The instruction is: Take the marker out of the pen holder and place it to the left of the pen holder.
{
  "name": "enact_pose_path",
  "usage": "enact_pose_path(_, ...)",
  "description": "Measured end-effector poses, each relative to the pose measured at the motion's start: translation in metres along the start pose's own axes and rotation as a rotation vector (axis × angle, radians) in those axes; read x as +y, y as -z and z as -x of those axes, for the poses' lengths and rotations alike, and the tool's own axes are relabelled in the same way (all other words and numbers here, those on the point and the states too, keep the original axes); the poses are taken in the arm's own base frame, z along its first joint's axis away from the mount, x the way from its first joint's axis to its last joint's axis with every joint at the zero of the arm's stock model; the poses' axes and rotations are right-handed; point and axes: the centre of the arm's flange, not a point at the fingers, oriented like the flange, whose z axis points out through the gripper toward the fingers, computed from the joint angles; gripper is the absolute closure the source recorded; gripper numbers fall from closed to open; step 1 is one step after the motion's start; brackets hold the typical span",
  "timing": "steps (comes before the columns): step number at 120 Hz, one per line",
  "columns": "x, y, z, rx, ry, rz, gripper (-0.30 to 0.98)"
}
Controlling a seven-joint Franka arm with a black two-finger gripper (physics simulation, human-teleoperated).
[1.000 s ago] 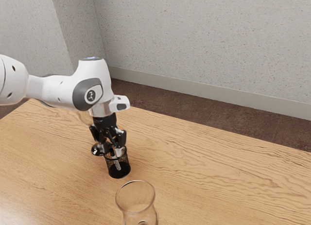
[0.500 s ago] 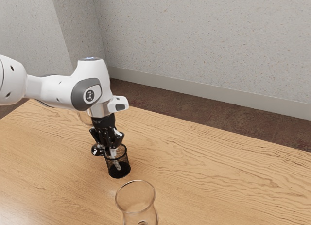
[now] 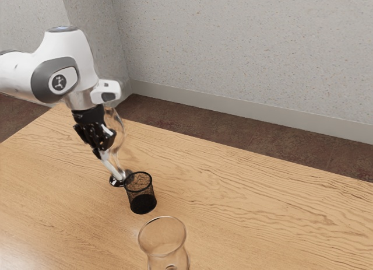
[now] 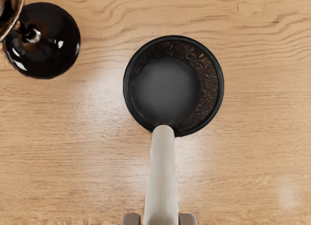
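In the exterior view my gripper (image 3: pixel 100 152) is raised above and to the exterior view's left of the pen holder (image 3: pixel 141 194), shut on the upper end of the light grey marker (image 3: pixel 112 167). The marker hangs tilted, its lower end near the height of the holder's rim. The wrist view has the black mesh pen holder (image 4: pixel 167 89) upright with nothing inside, and the marker (image 4: pixel 162 181) held between the fingertips (image 4: pixel 159 220), its far end overlapping the holder's rim from this angle.
A clear glass with a black base (image 3: pixel 116 180) stands close beside the pen holder; in the wrist view its black base (image 4: pixel 48 45) is near the holder too. Another clear glass (image 3: pixel 163 241) stands on the holder's other side, on the wooden table (image 3: pixel 250 206).
My gripper has risen and moved toward the exterior view's left, drawing the marker up and out of the pen holder. Its fingers closed on the marker before the lift. The holder has stayed put.
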Motion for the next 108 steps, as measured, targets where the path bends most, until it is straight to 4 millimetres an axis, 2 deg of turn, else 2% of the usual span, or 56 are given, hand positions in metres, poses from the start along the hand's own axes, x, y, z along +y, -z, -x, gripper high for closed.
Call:
enact_pose_path(7, -0.025, -0.008, 0.011, -0.05, 0.049, -0.008, 0.72)
enact_pose_path(16, -0.036, -0.016, 0.018, -0.096, 0.067, -0.016, 0.73)
enact_pose_path(20, -0.038, -0.017, 0.02, -0.11, 0.07, -0.019, 0.72)
enact_pose_path(42, -0.038, -0.022, 0.025, -0.153, 0.07, -0.018, 0.34)
enact_pose_path(57, -0.037, -0.025, 0.026, -0.168, 0.068, -0.017, 0.2)
enact_pose_path(61, -0.032, -0.019, 0.02, -0.159, 0.056, -0.022, 0.17)
enact_pose_path(65, -0.012, 0.0, -0.004, -0.126, 0.013, -0.039, 0.15)
enact_pose_path(68, 0.014, 0.025, -0.033, -0.084, -0.037, -0.054, 0.13)
enact_pose_path(71, 0.042, 0.049, -0.054, -0.043, -0.089, -0.065, 0.12)
enact_pose_path(74, 0.07, 0.067, -0.064, -0.016, -0.137, -0.071, 0.11)
enact_pose_path(78, 0.105, 0.079, -0.069, -0.002, -0.199, -0.077, 0.1)
enact_pose_path(84, 0.154, 0.083, -0.065, -0.004, -0.288, -0.087, 0.08)
enact_pose_path(91, 0.208, 0.081, -0.051, -0.015, -0.389, -0.098, 0.06)
enact_pose_path(108, 0.326, 0.072, 0.006, -0.032, -0.628, -0.12, 0.04)
